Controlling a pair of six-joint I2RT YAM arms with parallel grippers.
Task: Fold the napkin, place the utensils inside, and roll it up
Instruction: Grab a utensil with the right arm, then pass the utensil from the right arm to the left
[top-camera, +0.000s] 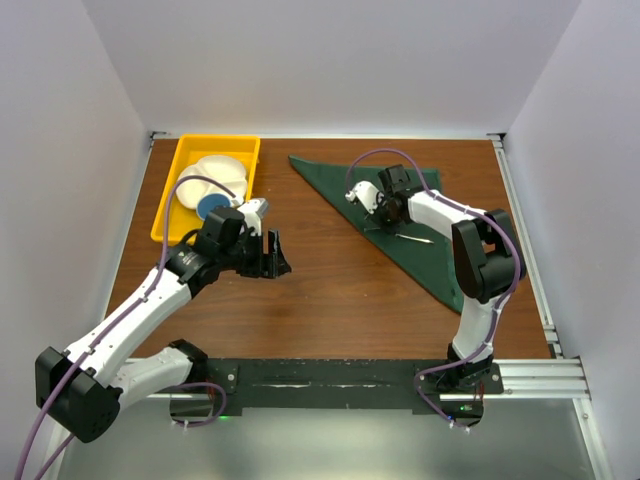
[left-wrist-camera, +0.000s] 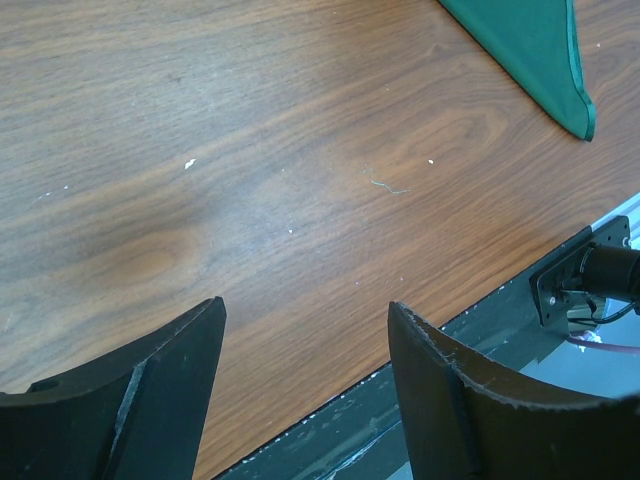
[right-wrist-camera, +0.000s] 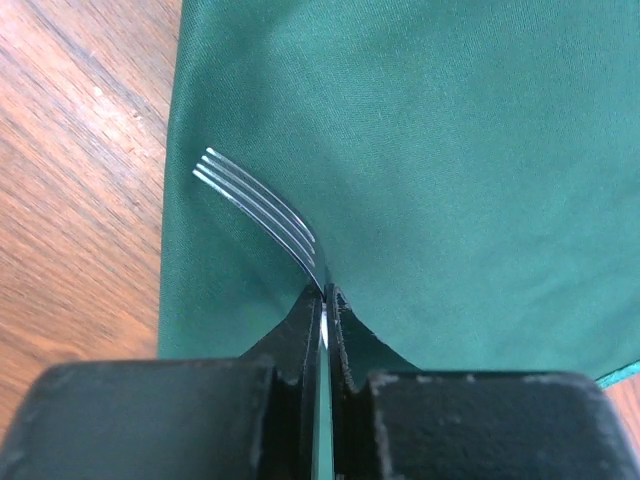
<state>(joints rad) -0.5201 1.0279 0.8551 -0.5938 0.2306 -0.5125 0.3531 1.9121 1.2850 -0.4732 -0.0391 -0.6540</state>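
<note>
The right gripper (right-wrist-camera: 325, 300) is clamped tight on the fork (right-wrist-camera: 265, 215), tines over the green napkin (right-wrist-camera: 450, 180) at two o'clock on the table (top-camera: 330, 290). The left gripper (left-wrist-camera: 305, 310) gapes wide, empty, just left of the table's centre.

A yellow plastic tray (top-camera: 185, 150) is set at the far left of a brown wooden table (top-camera: 330, 290), with a white divided plate (top-camera: 225, 170) and a round blue cup (top-camera: 211, 206) held in it. A dark green cloth napkin (top-camera: 340, 180) is spread at the far right, and a thin silver metal utensil (top-camera: 413, 238) is laid on it. A slim silver metal fork (right-wrist-camera: 265, 215) is clamped by the right gripper (right-wrist-camera: 325, 300) over the napkin, near its edge. The left gripper (top-camera: 272, 255) is held beside the tray's near right corner.
</note>
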